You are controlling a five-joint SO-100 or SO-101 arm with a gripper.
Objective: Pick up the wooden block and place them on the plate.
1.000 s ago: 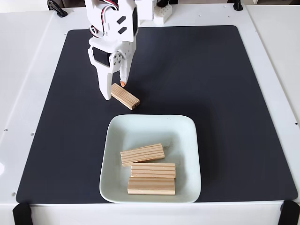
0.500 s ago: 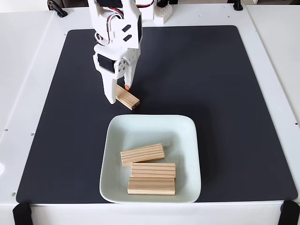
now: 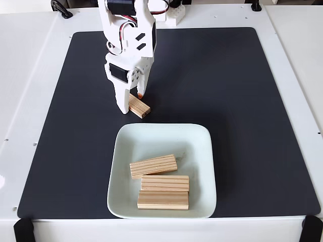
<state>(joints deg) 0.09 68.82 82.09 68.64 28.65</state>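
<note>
Nearest the camera in the fixed view sits the plate (image 3: 202, 136), on the lower middle of the dark mat (image 3: 242, 91) that covers the white tabletop (image 3: 30, 101); three blocks lie in it, one (image 3: 163, 199) at the near rim, one (image 3: 165, 182) touching it just behind, and a third (image 3: 153, 166) angled beyond those; just past the plate's far left corner the last block (image 3: 140, 106) lies on the mat, slanted, its far end hidden between the jaws; the jaws (image 3: 130, 103) straddle that end, the white finger on the left, the orange-tipped one on the right, narrowly parted; whether they yet press the wood I cannot tell; behind rises the arm (image 3: 128, 35). The step in hand looks like the grasp of the fourth block; next it would call for a firm close, a lift, and a short carry toward the plate's free far half.
</note>
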